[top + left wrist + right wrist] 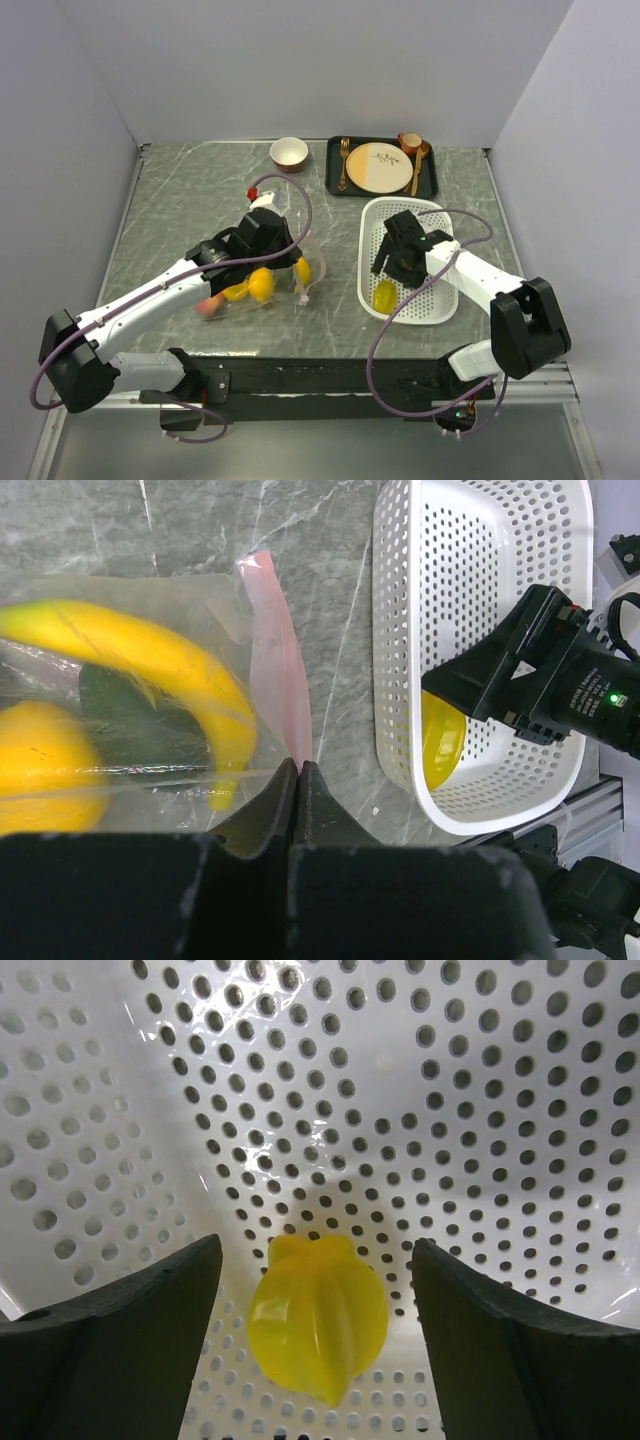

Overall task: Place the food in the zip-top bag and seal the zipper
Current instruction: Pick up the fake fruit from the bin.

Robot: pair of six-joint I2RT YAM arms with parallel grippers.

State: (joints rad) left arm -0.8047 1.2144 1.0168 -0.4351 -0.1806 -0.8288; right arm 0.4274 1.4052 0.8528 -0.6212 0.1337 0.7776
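Look at the white basket (pixel 445 305) first, on the near right of the grey surface (pixel 180 200). Your right pincer (pixel 315 1248) hangs low inside the basket with its two fingers wide apart. The yellow-green piece (pixel 318 1335) lies on the basket floor between the fingers. There is a gap on each side, so neither finger touches it. It is the only food you can see in the basket.

Left of the basket, a little apart from it, is the zip-top bag (pixel 150 590), its zipper edge held up above the surface. Your left pincer (pixel 299 780) is squeezed tight on the bag, right at one end of the pink zipper (pixel 280 670). The zipper runs away from the fingertips along the bag edge that faces the basket. Inside the bag you can see a yellow banana (pixel 150 660) and an orange round fruit (pixel 40 765) beside it. A dark shape lies under the banana, and you cannot tell what it is.

Behind the basket sits a black tray (pixel 432 185) with a beige plate (pixel 380 167) and cutlery. Left of the tray stands a small bowl (pixel 289 153).
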